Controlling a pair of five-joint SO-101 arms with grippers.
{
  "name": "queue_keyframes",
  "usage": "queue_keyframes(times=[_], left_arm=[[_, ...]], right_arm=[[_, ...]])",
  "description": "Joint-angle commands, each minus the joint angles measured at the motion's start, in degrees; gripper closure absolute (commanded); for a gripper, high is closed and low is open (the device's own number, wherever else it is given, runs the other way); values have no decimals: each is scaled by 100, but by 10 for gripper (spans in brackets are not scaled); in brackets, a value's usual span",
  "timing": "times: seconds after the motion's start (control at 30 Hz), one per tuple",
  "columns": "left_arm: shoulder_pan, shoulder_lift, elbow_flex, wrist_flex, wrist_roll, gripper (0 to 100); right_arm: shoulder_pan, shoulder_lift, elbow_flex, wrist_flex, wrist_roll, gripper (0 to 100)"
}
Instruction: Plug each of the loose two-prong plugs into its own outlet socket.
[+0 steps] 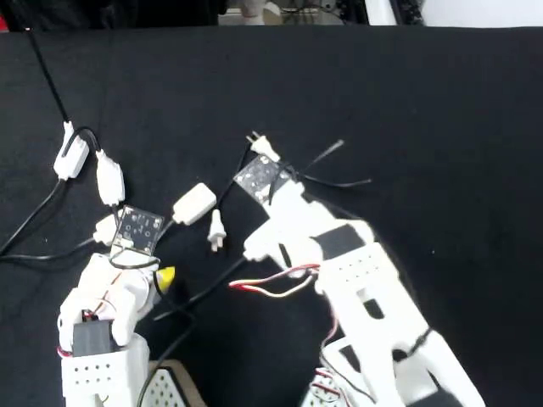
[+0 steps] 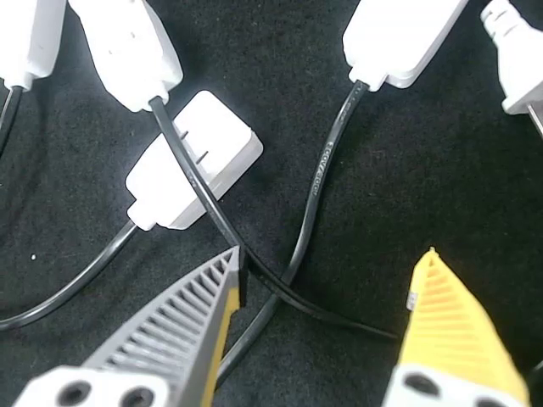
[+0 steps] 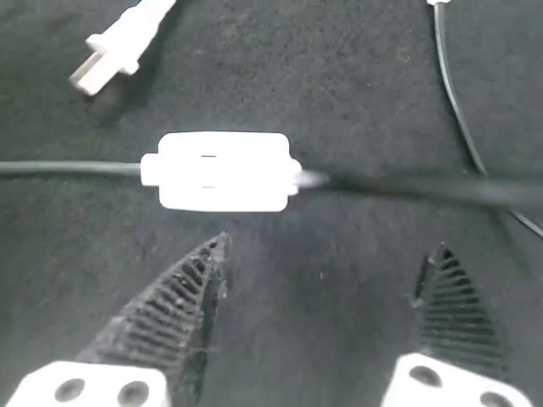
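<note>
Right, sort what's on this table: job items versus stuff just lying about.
Job: loose plug; second plug; slotted socket; another socket.
Lying about: thin wire.

Under bright, even overhead light the loose plug [image 3: 119,42] casts a soft shadow on the black cloth [image 3: 339,85].

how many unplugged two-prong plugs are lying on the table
2: the near plug lies beside a white socket, the far plug just past the right gripper. Others may be hidden.
</note>
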Motion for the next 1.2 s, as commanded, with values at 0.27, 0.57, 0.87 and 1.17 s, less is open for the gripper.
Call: queue_keyframes(times=[0.27,0.57,0.87,1.17], left_arm=[[1218,26,-1200,-114,1116,690],[3284,897,-1675,-457,1618,687],[3793,5284,-3495,-1697,1582,686],[4242,8000,-3934,-3921,1574,685]], right_arm=[[1565,-409,-2132,2936,26,910],[3051,-163,-1490,2813,404,969],[3631,1059,-673,686,220,970],[4730,1771,-620,-554,-97,970]])
